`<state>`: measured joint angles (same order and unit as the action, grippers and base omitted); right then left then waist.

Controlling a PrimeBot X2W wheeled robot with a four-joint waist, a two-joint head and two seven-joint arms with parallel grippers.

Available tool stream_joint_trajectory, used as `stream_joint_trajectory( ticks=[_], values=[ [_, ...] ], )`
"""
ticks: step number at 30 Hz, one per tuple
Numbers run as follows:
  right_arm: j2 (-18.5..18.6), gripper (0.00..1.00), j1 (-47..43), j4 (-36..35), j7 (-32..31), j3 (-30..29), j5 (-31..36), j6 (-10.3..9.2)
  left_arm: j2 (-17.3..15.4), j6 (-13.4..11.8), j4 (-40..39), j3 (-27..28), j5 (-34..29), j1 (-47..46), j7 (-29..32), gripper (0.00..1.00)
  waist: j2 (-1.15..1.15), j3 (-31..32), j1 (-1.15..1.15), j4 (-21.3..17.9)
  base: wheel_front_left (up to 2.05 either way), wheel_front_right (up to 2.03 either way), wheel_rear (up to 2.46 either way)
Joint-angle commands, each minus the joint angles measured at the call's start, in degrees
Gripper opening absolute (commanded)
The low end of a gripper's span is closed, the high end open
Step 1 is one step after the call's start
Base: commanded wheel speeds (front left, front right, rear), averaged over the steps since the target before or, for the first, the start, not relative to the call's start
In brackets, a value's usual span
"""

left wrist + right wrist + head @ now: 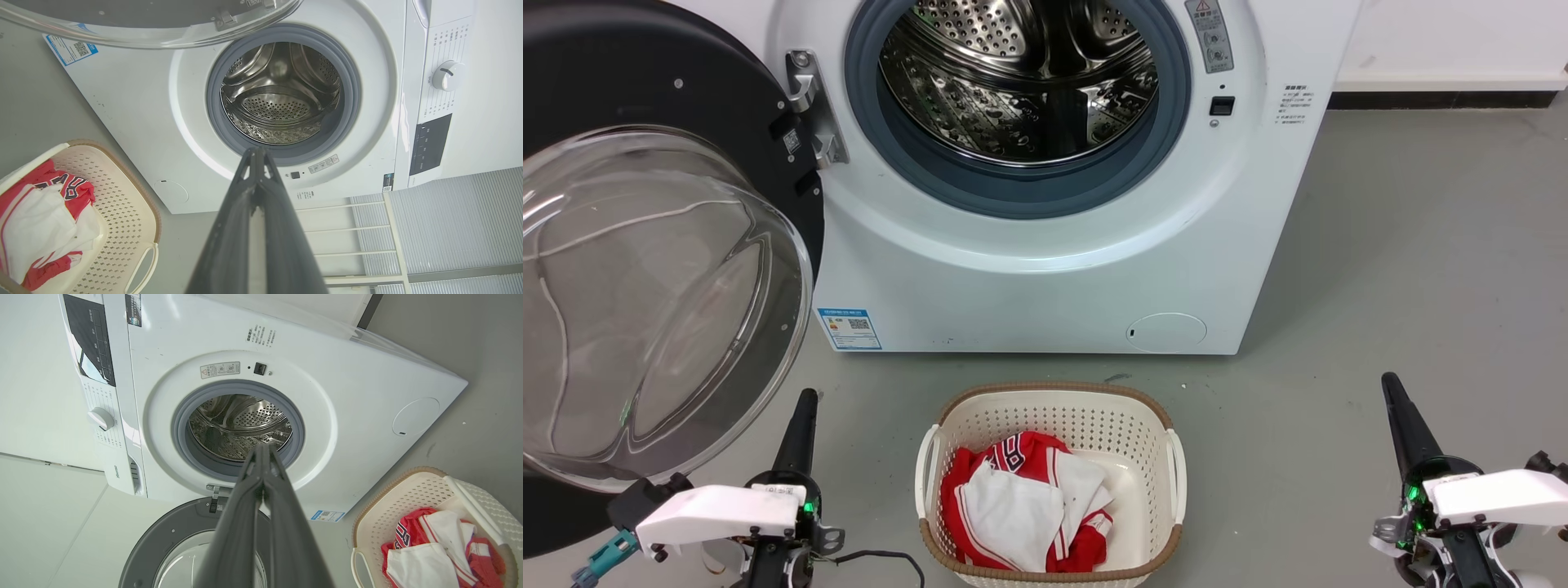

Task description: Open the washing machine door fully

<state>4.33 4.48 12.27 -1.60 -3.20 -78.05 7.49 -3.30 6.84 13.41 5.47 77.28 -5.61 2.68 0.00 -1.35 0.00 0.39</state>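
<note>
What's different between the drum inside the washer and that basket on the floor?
The drum is shiny steel; the basket is cream plastic with a brown rim. The drum looks empty; the basket holds red and white clothes. Both are dotted with small holes.

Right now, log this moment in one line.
washing machine door open wide | drum exposed | left gripper shut, empty | right gripper shut, empty | laundry basket holds clothes
</note>
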Motion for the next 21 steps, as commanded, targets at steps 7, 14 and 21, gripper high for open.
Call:
stream_joint_trajectory(
  ticks=[7, 14, 21],
  values=[
    [0.16, 0.00, 1.23, 0.32, -1.00, -0.49, -4.46, 0.01, 0.07, 0.40, 0.10, 0.35, 4.08, -0.76, 1.14, 0.00, 0.00, 0.25, 0.00, -0.08, 0.00, 0.00, 0.00],
    [0.07, 0.00, 1.52, 0.71, -1.72, -0.79, -7.64, 0.01, 0.18, 0.49, 0.28, 0.61, 7.15, -0.75, 1.95, 0.00, 0.00, 0.48, 0.00, -0.16, 0.00, 0.00, 0.00],
    [-0.02, 0.00, 1.73, 1.12, -2.46, -1.07, -10.62, 0.00, 0.28, 0.61, 0.43, 0.83, 10.06, -0.78, 2.71, 0.00, 0.00, 0.71, 0.00, -0.24, 0.00, 0.00, 0.00]
  ],
)
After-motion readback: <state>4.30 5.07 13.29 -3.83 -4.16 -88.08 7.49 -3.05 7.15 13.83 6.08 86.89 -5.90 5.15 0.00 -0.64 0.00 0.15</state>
